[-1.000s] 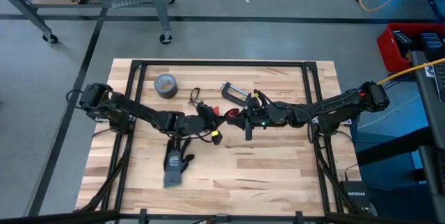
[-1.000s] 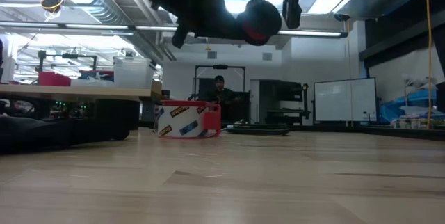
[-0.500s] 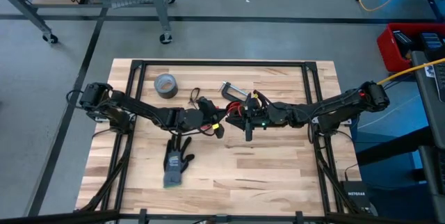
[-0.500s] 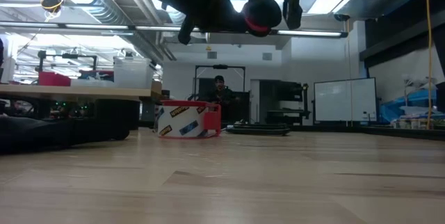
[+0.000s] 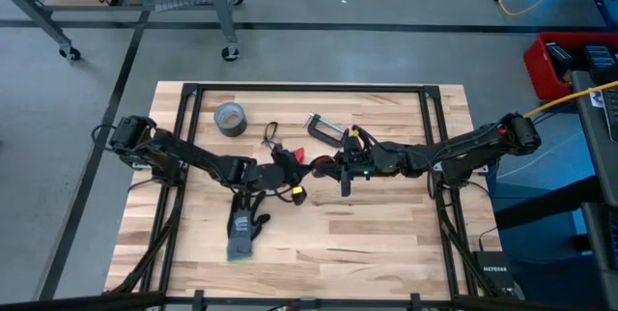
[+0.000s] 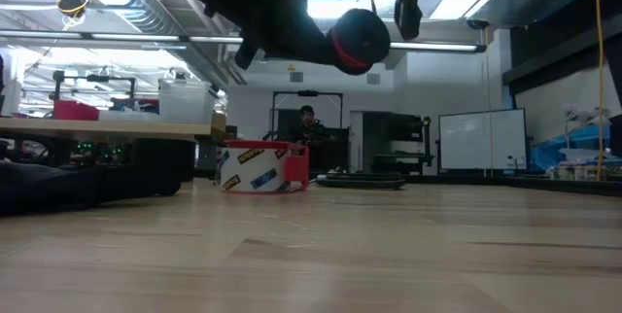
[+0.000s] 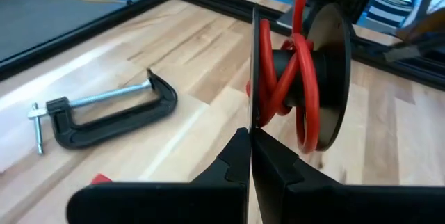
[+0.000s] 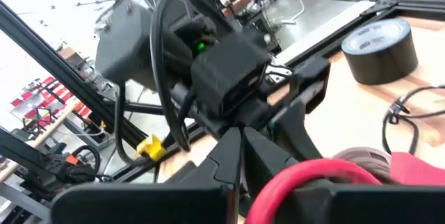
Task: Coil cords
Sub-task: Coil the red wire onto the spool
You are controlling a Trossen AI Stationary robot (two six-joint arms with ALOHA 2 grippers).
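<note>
You are winding the red cord (image 7: 295, 78) onto a spool (image 7: 327, 78): left gripper (image 7: 250, 156) clenched, right gripper (image 8: 240, 151) grasping cord; be keeping tension steady.

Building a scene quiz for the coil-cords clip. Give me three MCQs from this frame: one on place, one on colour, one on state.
1. Where does the grey duct-tape roll lie on the table?
A. far left part
B. near right corner
C. on the glove

2. What colour is the cord wound on the spool in front of the left gripper?
A. yellow
B. red
C. white

3. How do the left gripper's fingers stand?
A. wide open
B. shut
C. clamped on the C-clamp

Answers:
1. A: the high view shows the roll near the far left of the table, apart from the glove.
2. B: the left wrist view shows red loops on the dark spool.
3. B: the left wrist view shows the fingers meeting, while the C-clamp lies free on the wood.
</note>
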